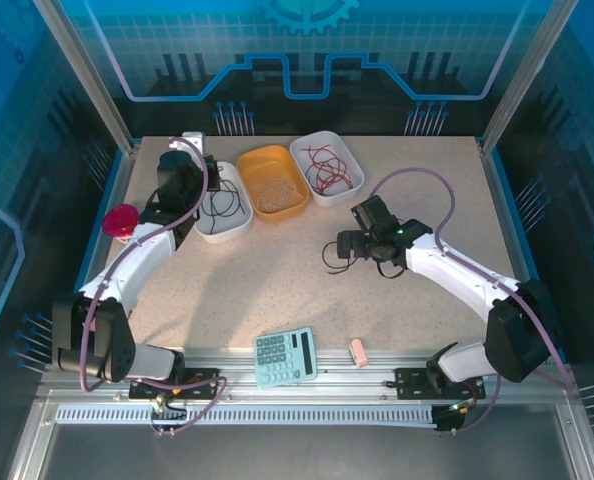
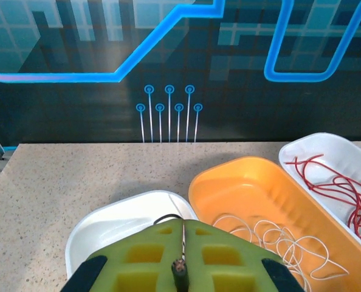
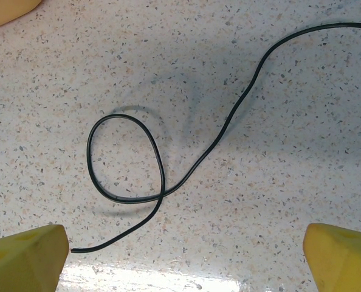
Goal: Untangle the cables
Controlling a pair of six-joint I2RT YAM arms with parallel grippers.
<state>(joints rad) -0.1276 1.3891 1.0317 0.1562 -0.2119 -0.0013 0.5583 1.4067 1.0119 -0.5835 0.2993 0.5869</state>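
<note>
Since black wire seemingly belongs in the left white tray (image 2: 107, 222), the left gripper (image 2: 182, 234) pinches a black cable (image 2: 179, 275) above it, while the right gripper (image 3: 183, 258) hangs spread wide over a looped cable (image 3: 162, 193) on the table (image 3: 290, 182).

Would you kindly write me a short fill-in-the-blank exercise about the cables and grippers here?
1. The whitish cables lie in the ____ tray.
2. The red cables lie in a ____ tray.
3. The black cable on the table below the open right gripper forms one ____.
4. The left gripper is ____ on a second black cable.
Missing words: orange; white; loop; shut.
</note>
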